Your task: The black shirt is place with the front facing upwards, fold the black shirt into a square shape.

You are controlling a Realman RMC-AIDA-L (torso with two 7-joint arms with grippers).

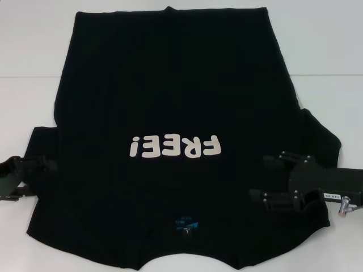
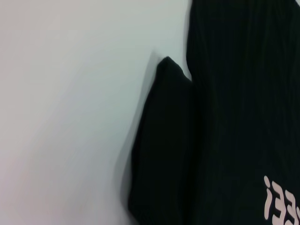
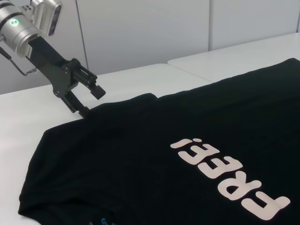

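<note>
The black shirt (image 1: pixel 170 85) lies flat, front up, on the white table, its "FREE!" lettering (image 1: pixel 173 147) upside down to me and the blue neck label (image 1: pixel 186 226) near the front edge. My left gripper (image 1: pixel 41 177) is open at the edge of the shirt's left sleeve (image 2: pixel 164 140). In the right wrist view the left gripper (image 3: pixel 90 101) has its lower finger at the sleeve's edge. My right gripper (image 1: pixel 258 178) is open and empty, low over the right shoulder and sleeve. The shirt (image 3: pixel 164 140) fills most of the right wrist view.
The white table (image 1: pixel 28 102) extends left and right of the shirt, with a seam (image 1: pixel 28 76) across it at the back. A pale wall (image 3: pixel 154 28) stands beyond the table on the left side.
</note>
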